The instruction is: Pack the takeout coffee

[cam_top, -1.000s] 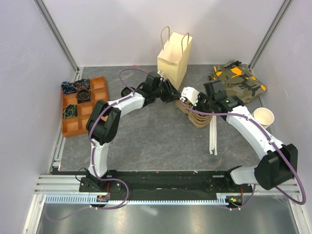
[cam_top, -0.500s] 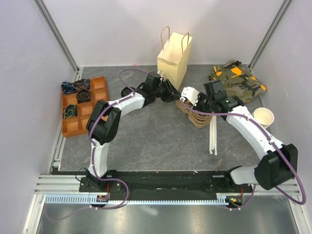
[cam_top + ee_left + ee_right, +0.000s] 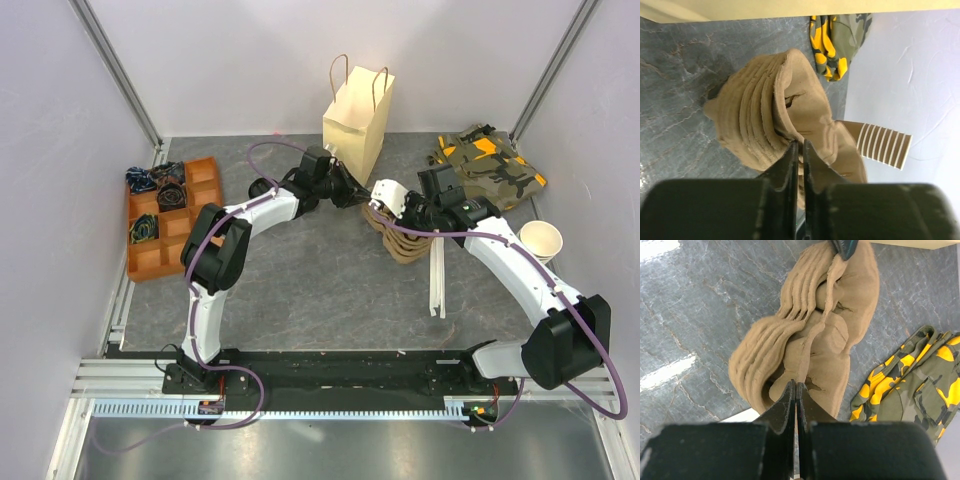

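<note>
No takeout coffee shows in any view. A stack of brown moulded-pulp cup carriers (image 3: 402, 240) lies mid-table in front of the tan paper bag (image 3: 356, 122). My left gripper (image 3: 353, 197) reaches it from the left. In the left wrist view the left gripper (image 3: 799, 145) is shut on a thin carrier (image 3: 767, 117) edge. My right gripper (image 3: 392, 216) comes from the right. In the right wrist view the right gripper (image 3: 795, 385) pinches the opposite rim of the carriers (image 3: 812, 325). The left fingers (image 3: 842, 247) show at the far end.
A camouflage cloth (image 3: 490, 165) lies at the back right. A stack of pale lidless paper cups (image 3: 541, 240) stands by the right wall, ribbed in the left wrist view (image 3: 885, 147). An orange divided tray (image 3: 168, 215) sits at the left. A white rail (image 3: 437, 280) lies beside the carriers.
The left gripper's jaws have closed onto the carrier's edge, and its wrist has shifted slightly. The right arm and the carriers have stayed put.
</note>
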You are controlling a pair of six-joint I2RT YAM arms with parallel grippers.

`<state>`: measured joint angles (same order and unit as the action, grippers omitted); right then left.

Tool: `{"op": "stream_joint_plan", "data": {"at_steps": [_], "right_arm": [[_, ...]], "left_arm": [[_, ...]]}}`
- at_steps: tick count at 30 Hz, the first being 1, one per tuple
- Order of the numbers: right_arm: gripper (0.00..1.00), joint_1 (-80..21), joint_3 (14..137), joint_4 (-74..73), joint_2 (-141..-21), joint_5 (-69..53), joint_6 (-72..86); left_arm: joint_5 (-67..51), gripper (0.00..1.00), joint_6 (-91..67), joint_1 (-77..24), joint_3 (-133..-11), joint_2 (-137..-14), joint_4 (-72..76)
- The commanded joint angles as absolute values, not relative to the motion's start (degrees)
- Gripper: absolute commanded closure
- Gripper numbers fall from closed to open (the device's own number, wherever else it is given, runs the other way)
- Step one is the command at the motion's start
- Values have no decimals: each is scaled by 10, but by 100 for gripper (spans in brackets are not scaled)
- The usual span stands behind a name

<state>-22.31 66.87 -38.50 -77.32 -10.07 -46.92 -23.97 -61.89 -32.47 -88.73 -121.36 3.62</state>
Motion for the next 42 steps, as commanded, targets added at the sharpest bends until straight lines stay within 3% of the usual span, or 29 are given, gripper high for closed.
{"op": "stream_joint_plan", "data": {"at_steps": [1, 10, 23, 26, 27, 30, 34, 42], "right_arm": [[100, -229, 686, -374, -768, -127, -482], [100, -236, 688, -382, -752, -111, -483], [100, -239, 722, -429, -740, -109, -467], [65, -238, 753, -481, -739, -125, -455], [48, -239, 762, -490, -735, -129, -454], [32, -238, 775, -522, -706, -156, -445], [24, -238, 804, -557, -663, -185, -413], [19, -238, 835, -531, -622, -156, -295]], "left_arm": [[-279, 98, -639, -326, -902, -1212, 108], [-332, 98, -685, -328, -880, -1209, 252], [-381, 98, -734, -330, -847, -1164, 295], [-398, 98, -736, -328, -828, -1127, 273], [-402, 98, -734, -326, -824, -1106, 266], [-423, 98, -719, -322, -805, -1060, 233], [-448, 98, -693, -318, -770, -999, 184], [-493, 98, -605, -245, -644, -839, 37]]}}
